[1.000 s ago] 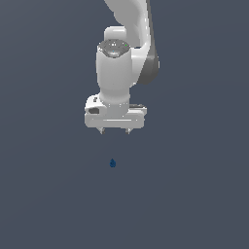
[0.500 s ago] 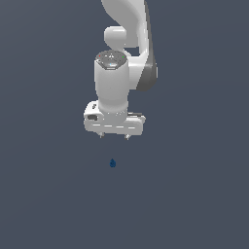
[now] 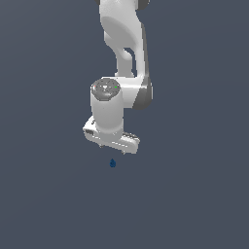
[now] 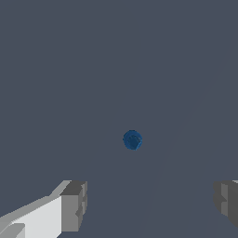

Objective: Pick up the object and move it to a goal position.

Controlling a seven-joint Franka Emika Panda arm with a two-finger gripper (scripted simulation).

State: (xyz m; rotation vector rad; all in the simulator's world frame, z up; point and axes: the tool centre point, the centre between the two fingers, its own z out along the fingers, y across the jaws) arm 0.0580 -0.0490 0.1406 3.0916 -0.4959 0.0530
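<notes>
The white gripper [image 3: 112,149] hangs with its jaws spread wide and holding nothing. The small dark blue object [image 3: 113,163] sits just below the gripper, apart from it; in the wrist view the object [image 4: 132,140] lies beyond the gap between the fingers [image 4: 74,206].

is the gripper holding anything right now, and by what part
Nothing is held. The gripper is open above the dark blue blob, which lies apart from the jaws on the floor.
</notes>
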